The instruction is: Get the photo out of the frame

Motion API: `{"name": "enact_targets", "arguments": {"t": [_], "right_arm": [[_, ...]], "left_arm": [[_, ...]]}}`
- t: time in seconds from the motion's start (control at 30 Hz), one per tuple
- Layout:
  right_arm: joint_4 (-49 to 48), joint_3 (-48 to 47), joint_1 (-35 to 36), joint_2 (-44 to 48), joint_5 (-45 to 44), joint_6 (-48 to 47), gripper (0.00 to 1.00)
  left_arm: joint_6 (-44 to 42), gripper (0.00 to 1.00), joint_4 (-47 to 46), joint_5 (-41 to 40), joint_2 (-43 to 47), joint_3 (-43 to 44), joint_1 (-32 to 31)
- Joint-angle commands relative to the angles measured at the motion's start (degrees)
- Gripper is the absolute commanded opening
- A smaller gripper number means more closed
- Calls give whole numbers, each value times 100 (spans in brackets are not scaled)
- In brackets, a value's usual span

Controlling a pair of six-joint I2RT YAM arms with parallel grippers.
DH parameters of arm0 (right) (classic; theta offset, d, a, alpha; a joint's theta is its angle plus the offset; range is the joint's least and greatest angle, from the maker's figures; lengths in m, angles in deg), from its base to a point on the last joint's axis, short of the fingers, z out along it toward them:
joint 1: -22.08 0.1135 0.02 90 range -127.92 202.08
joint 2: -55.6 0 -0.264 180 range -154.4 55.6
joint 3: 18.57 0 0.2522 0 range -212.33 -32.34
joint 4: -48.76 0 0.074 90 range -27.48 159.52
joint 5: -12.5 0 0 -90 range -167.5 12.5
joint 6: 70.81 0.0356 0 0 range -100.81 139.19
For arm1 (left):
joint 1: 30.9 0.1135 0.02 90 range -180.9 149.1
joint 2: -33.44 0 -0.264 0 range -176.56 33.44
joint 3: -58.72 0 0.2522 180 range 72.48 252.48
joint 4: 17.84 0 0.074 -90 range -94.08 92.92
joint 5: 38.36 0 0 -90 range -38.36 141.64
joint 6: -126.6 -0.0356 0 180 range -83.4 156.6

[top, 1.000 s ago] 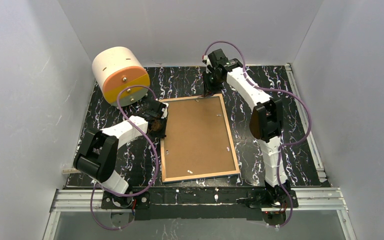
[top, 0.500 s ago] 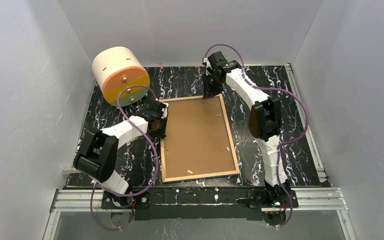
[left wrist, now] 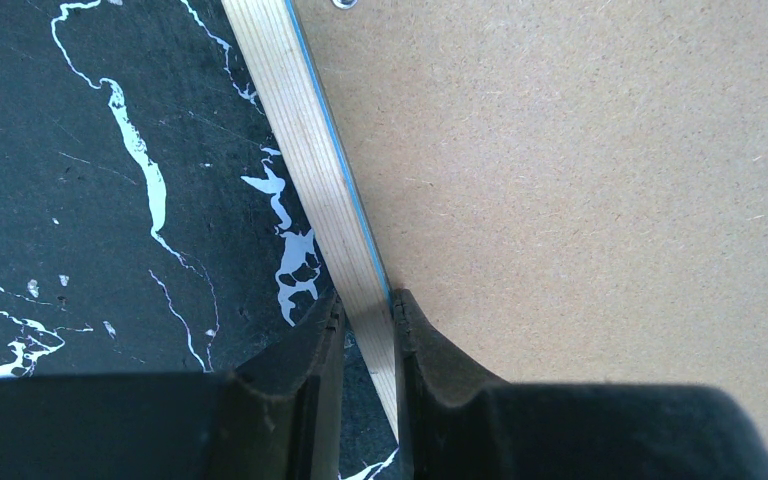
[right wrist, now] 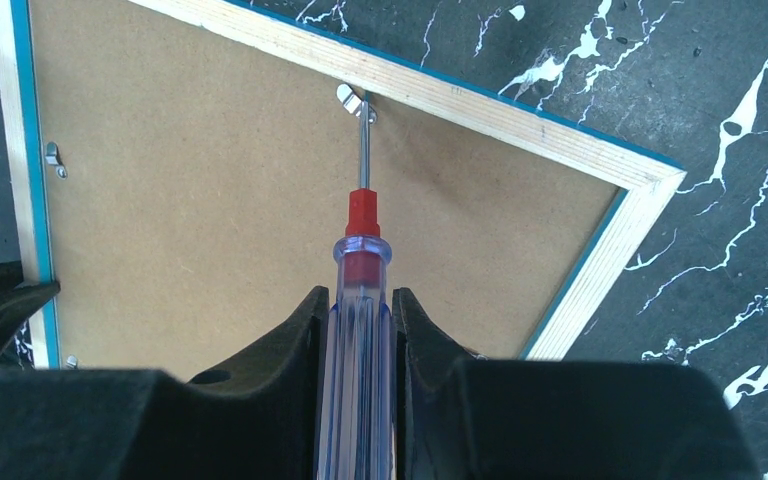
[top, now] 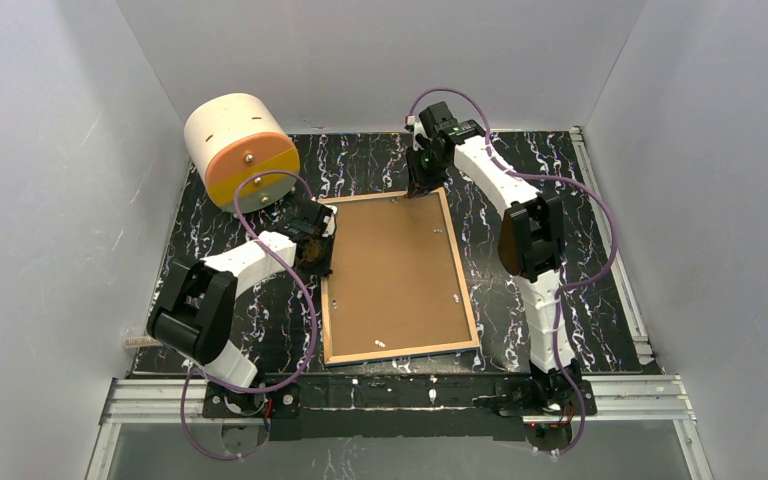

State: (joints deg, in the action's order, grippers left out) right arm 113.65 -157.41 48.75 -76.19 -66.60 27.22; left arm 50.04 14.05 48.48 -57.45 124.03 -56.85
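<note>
- Evidently early: the thin blue rectangular picture frame with pale wooden edging lies face-down on the black marbled worktop, its plain brown backing board in place.
- The photo is hidden, presumably beneath that board.
- The left fingers pinch the frame's left rail.
- The right fingers clamp a clear-handled, red-collared screwdriver, its tip at a small metal clip; clips, board and photo remain.

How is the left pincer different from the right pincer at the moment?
The left pincer clamps the frame by its wooden side rail; the right pincer holds a screwdriver. The left sits at the frame's side, the right at its far edge, tip at a metal clip. Both are closed on something.
</note>
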Motion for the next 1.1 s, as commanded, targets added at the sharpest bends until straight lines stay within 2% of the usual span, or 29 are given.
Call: {"name": "enact_targets", "arguments": {"t": [0.0,0.33,0.47,0.63,0.83,1.0,1.07], "right_arm": [[392,-229,62,-86,482,-229,1],[619,-446,99,-216,678,-301,1],[582,-401,104,-137,352,-285,1],[425,-427,101,78,509,-119,1],[-88,307,107,728,248,66,1],[-286,1089,80,1295,-611,259,1],[-462,1515,50,1561,-696,348,1]], "left_arm": [[-464,0,477,158,-271,-130,-50],[-461,0,480,158,-272,-138,-50],[-458,0,479,149,-273,-135,-50],[-464,0,481,141,-271,-137,-50],[-453,0,473,140,-271,-141,-50],[-437,0,481,124,-265,-144,-50],[-430,0,475,114,-258,-150,-50]]}}
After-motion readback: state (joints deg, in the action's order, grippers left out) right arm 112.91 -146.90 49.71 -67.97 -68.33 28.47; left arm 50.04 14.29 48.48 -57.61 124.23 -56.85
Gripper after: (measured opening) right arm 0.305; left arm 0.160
